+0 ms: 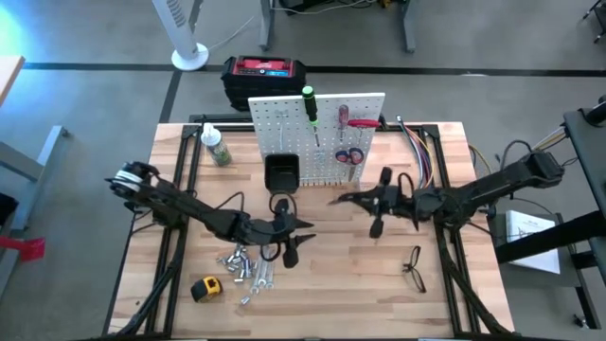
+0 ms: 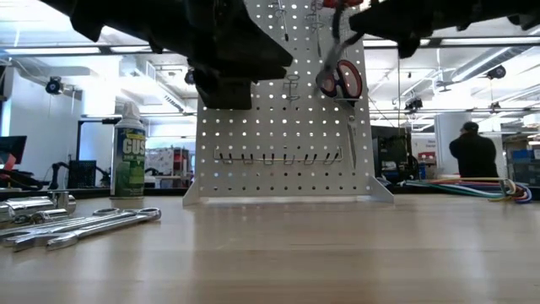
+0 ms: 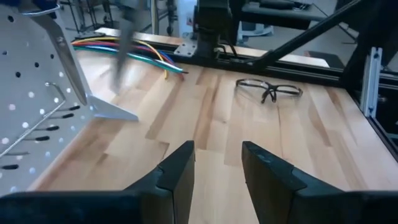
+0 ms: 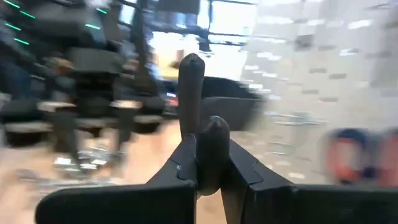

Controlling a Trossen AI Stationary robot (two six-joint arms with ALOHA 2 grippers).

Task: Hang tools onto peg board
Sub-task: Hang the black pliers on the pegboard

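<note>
the right gripper (image 4: 205, 134) has its two dark fingers closed on a dark-handled tool, with the blurred white peg board (image 4: 323, 81) beyond them.

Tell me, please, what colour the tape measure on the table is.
The tape measure is yellow, clearest in the high view.

A robotics lab or workshop. A wooden bench (image 1: 322, 275) on black metal framing carries a white peg board (image 1: 322, 123) hung with tools, and loose wrenches (image 2: 76, 226) lie at its 8 o'clock corner. Beyond it run a concrete floor, ceiling strip lights, a monitor, a bundle of coloured cables (image 2: 472, 187), and a person (image 2: 474, 152) standing among equipment racks.
</note>
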